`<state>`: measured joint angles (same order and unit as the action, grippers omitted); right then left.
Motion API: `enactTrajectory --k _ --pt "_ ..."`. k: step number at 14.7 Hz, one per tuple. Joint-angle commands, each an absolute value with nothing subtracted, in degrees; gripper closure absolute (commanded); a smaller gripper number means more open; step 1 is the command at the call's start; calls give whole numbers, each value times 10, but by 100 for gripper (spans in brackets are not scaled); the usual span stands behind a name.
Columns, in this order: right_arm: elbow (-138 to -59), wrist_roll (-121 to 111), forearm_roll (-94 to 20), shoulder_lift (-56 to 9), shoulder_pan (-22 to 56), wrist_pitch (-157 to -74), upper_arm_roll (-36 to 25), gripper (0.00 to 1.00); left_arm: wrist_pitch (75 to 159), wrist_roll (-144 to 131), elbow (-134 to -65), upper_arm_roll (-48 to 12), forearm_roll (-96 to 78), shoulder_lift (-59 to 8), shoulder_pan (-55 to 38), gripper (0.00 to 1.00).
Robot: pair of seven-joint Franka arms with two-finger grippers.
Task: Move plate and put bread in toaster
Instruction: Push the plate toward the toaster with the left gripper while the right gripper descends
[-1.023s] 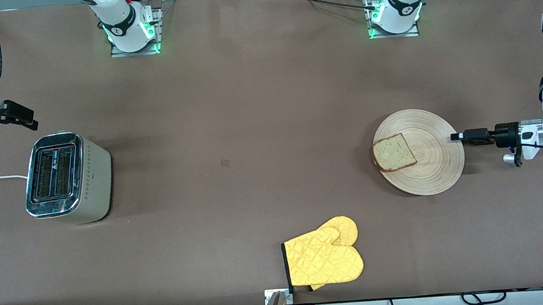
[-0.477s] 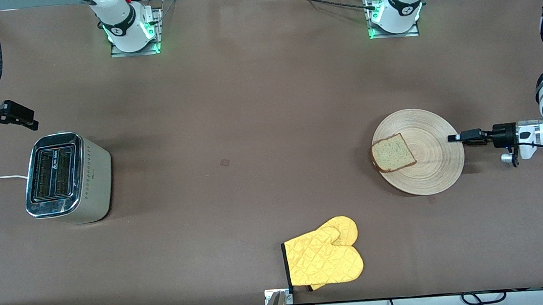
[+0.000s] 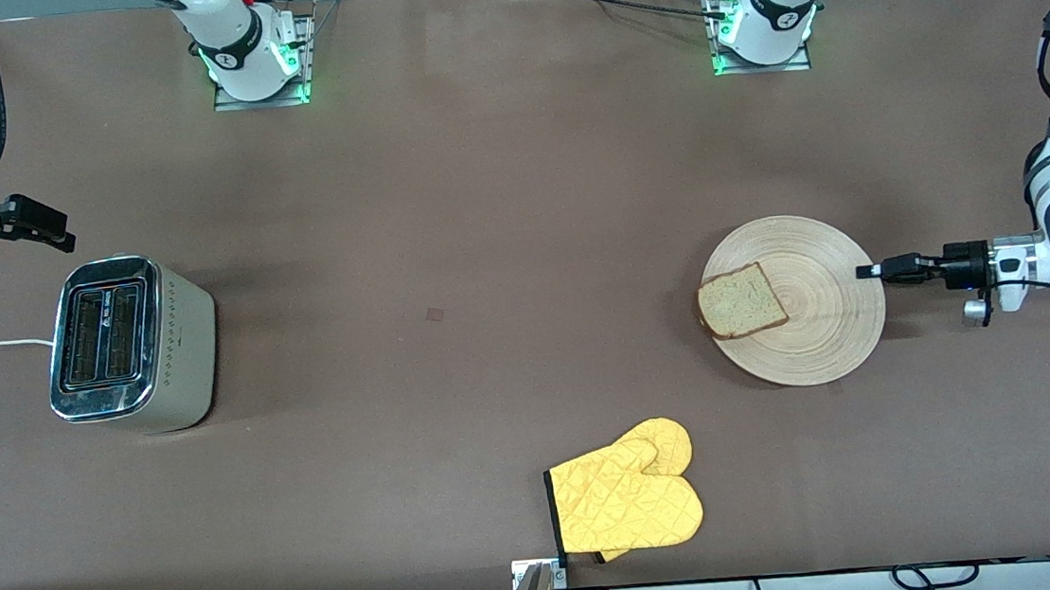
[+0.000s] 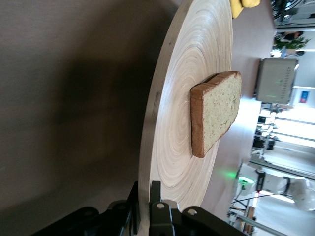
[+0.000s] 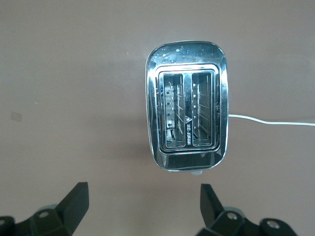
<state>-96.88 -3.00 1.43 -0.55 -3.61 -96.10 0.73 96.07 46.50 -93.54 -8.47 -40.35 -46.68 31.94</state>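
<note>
Since the earlier frames the plate [image 3: 796,302] slides along the table toward the right arm's end, carrying the bread [image 3: 740,302] with it, and the left gripper [image 3: 868,272] follows at its rim. That gripper is clamped on the plate's edge, the rim caught between its fingers [image 4: 156,209] in the left wrist view. Plate and bread sit toward the left arm's end of the tabletop, roughly midway between the edge by the bases and the camera's edge. The slice lies flat but overhangs the rim on the toaster's side, so the push should stay low, level and slow, lest the slice slip off.

At the right arm's end stands the toaster [image 3: 125,344], slots up and empty. The right gripper [image 5: 142,206] waits above it, fingers spread wide. A yellow oven mitt [image 3: 628,500] lies near the camera's edge.
</note>
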Motion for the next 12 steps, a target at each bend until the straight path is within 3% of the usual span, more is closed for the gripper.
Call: enactTrajectory --k 1,12 --pt "-975 -39 23 -2 -41 -964 13 0 935 459 -897 -88 -436 -480 277 99" --pt "-975 -39 24 -13 -40 -962 14 0 934 449 -869 -91 -664 -523 -4 99"
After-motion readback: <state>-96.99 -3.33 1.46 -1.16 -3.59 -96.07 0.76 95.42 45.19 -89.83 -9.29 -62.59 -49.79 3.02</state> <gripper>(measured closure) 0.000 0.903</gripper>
